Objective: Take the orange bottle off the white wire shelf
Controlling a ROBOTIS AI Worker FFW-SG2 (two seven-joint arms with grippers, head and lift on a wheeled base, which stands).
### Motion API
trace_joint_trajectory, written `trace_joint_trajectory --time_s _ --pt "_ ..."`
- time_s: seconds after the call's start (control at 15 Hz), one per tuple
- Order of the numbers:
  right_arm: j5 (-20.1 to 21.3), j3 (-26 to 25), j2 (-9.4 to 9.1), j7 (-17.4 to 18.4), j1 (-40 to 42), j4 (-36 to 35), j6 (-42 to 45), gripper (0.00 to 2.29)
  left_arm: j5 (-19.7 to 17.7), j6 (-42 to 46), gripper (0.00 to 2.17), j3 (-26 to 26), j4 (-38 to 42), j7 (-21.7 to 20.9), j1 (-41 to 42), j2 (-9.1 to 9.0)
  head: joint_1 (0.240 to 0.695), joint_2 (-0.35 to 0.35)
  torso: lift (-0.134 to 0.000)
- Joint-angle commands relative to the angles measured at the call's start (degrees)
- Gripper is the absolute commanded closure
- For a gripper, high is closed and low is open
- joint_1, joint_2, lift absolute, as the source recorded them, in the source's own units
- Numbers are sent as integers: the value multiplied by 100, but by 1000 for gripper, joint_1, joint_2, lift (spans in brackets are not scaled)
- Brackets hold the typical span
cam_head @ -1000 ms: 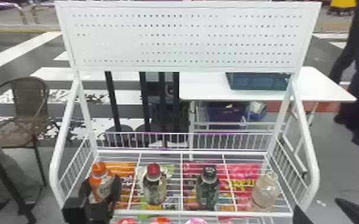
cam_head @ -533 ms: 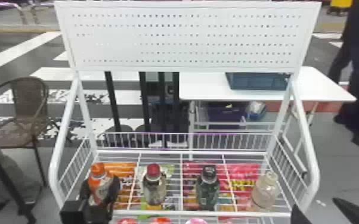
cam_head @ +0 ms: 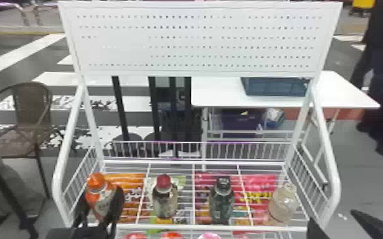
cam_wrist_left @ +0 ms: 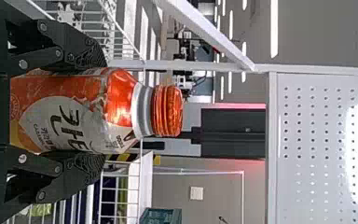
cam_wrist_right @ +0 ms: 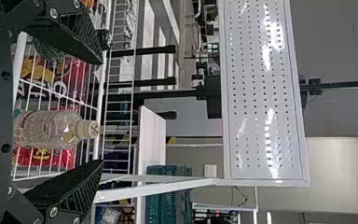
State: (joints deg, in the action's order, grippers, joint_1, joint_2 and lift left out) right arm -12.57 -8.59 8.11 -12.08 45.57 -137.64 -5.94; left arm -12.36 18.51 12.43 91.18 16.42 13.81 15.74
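Your left gripper (cam_head: 102, 194) holds the orange bottle (cam_head: 98, 198) between its jaws, cap beyond the tips; your right gripper's (cam_head: 331, 216) jaws are wide.

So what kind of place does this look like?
Probably a demo or test area set up like a shop: a white wire shelf holding bottles, with crosswalk stripes behind it.
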Motion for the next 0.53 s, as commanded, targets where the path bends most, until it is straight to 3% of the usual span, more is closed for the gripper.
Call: trace_joint_trajectory --time_s 0.0,0.13,0.47 --pt "0 7 15 4 -5 18 0 144 146 -195 640 -145 585 19 448 17 499 0 0" --pt "0 24 24 4 -5 18 0 144 137 -740 640 -373 1156 27 843 61 499 0 0" --pt "26 68 42 4 -22 27 0 144 339 -1021 640 -716 2299 80 1731 61 499 0 0"
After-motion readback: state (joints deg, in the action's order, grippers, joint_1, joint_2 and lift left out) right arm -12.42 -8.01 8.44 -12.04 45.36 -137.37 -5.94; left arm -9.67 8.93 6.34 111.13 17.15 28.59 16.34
